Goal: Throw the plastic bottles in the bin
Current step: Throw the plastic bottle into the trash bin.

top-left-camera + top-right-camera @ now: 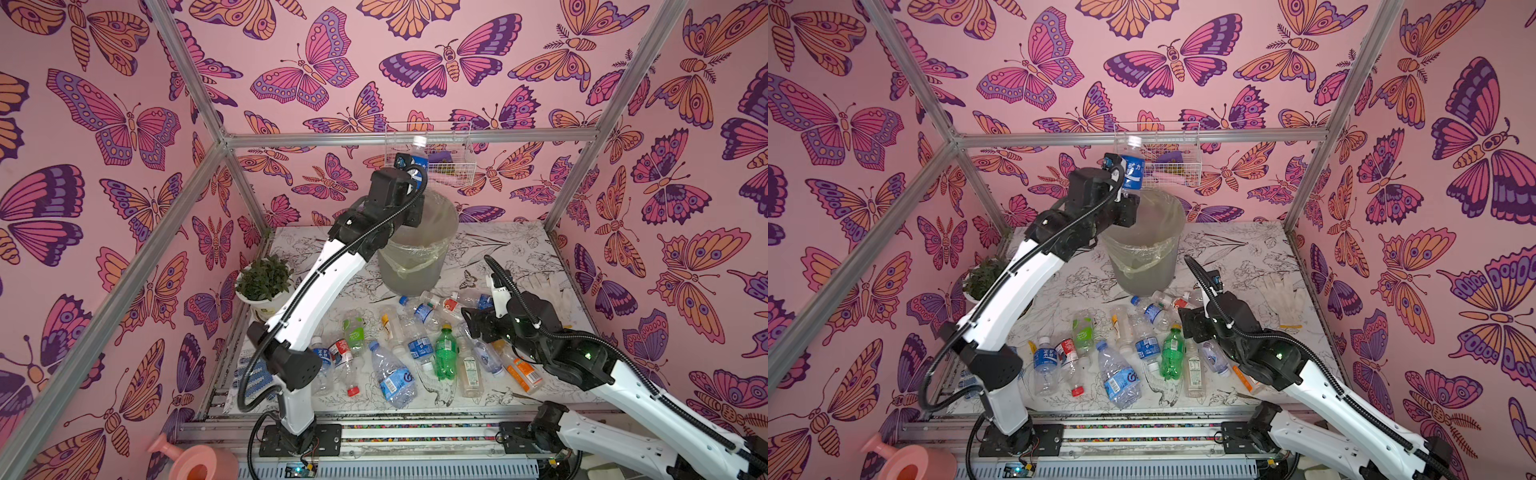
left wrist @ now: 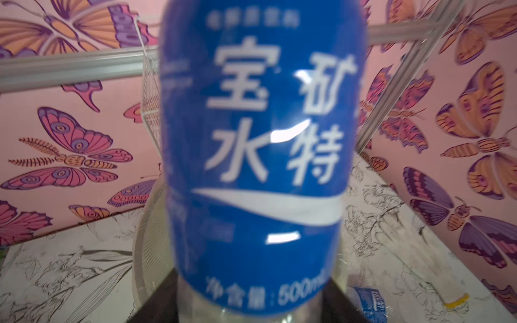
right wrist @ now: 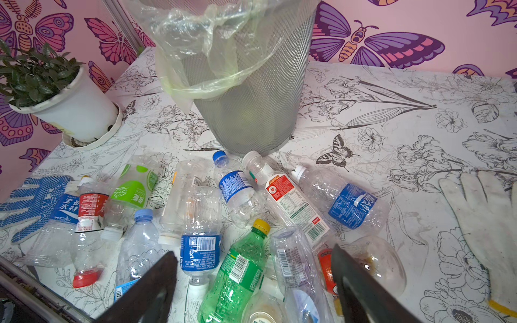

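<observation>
The blue-labelled bottle [image 2: 251, 156] filled the left wrist view, blurred, and hid the left claw [image 1: 1122, 179]. We could not tell whether its jaws pressed the bottle or stood clear. In both top views the bottle stood upright, white cap up, over the rim of the bin [image 1: 411, 266], a grey mesh-walled bucket lined with a thin greenish bag near the counter's [image 1: 519, 249] back edge. The left arm hid only part of the bin's left side. The right claw [image 3: 251, 253] gaped open above the plastic bottles [image 1: 445, 353], which lay strewn towards the front edge. Most were clear and crumpled with blue, red or orange labels, and two were green.
</observation>
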`<state>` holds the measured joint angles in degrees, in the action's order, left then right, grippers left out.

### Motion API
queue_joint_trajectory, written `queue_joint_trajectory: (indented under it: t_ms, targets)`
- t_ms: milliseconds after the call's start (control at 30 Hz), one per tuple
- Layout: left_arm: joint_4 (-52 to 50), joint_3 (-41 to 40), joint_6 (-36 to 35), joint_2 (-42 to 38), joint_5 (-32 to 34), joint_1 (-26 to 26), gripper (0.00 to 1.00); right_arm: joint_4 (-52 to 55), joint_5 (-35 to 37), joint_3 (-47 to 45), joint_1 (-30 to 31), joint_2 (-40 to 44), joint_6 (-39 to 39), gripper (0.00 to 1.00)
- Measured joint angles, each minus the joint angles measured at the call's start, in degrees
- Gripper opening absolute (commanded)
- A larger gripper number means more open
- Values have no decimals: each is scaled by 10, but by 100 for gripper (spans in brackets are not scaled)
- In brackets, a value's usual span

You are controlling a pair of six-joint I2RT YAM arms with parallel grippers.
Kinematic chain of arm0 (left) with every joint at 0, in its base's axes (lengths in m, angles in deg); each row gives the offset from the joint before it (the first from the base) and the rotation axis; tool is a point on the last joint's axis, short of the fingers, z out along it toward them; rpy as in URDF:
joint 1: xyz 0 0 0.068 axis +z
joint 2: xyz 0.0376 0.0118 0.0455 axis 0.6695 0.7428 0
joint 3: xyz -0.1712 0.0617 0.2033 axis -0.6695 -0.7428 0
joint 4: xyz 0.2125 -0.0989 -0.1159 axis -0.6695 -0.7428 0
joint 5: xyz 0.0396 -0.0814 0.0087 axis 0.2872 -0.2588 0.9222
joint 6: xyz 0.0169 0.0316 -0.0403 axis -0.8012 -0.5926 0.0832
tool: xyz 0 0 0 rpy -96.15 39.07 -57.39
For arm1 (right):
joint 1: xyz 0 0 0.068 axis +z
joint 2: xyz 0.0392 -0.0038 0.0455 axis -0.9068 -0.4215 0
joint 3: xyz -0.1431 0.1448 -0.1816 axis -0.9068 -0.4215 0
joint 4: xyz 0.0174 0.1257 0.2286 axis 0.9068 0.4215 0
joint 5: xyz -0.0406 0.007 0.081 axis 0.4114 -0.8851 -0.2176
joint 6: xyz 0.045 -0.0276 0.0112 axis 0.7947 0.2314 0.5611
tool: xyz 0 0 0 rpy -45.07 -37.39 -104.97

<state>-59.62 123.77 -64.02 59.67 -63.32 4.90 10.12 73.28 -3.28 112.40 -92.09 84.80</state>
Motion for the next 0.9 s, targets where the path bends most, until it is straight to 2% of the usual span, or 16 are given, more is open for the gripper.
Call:
queue_joint_trajectory:
  t_ms: [67, 200, 300, 500, 667, 900]
  targets:
    - [-23, 38, 3, 38, -7, 2, 99, 2, 0, 0, 0, 3, 1, 87]
    - [-54, 57, -1, 35, -6, -16, 99, 3, 0, 0, 0, 20, 3, 87]
    - [-55, 67, -15, -2, 7, -43, 99, 3, 0, 0, 0, 31, 3, 87]
    - [-43, 62, -34, -129, 21, -87, 99, 3, 0, 0, 0, 27, 3, 88]
    - [0, -61, -34, -255, 29, -88, 99, 6, -2, 0, 0, 21, 3, 89]
    - [63, -333, -15, -407, 29, -90, 99, 36, -9, 0, 0, 20, 4, 90]
